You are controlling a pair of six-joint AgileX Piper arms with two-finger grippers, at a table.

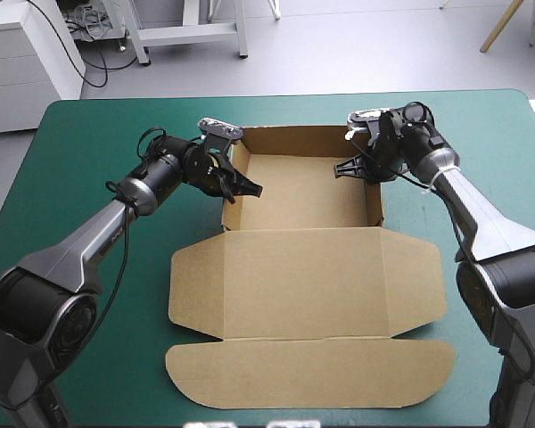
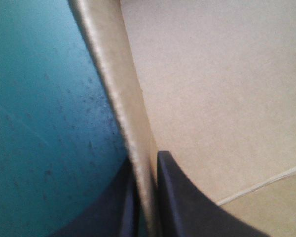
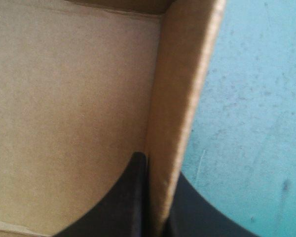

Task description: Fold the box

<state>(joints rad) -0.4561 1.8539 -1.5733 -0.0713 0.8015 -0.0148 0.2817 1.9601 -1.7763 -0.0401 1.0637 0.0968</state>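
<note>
The teal-green counter (image 1: 89,134) carries the brown box (image 1: 303,196) at its middle. It is an open tray toward the far edge, with the lid (image 1: 308,281) and its tuck flap (image 1: 312,373) lying flat toward the robot. From above, the left gripper (image 1: 242,185) sits on the tray's left wall (image 1: 232,214) and the right gripper (image 1: 349,167) on the right wall (image 1: 374,201). Both walls are raised.

Along the left wrist, the black fingers (image 2: 182,207) are all but closed on the left wall (image 2: 123,113). One is inside over the tray floor (image 2: 227,89) and the other outside over the counter (image 2: 39,123), with the board pinched between them. The wall looks tilted a little outward here.

Along the right wrist, that arm's fingers (image 3: 123,202) pinch the right wall (image 3: 177,108) the same way, one inside and one outside. Ahead of them the wall meets the far wall (image 3: 118,5) at a corner that seems tucked.

The step in hand appears to be squaring and setting the side walls. To do it well:
- Hold both pinches firm and work the arms as a pair, so the tray does not slide or twist on the counter.
- Bring each wall upright and press down along its base to set the crease.
- Do not pull the walls apart, since that could spring the far corners.
- Let go by lifting straight off the wall's top edge.
</note>
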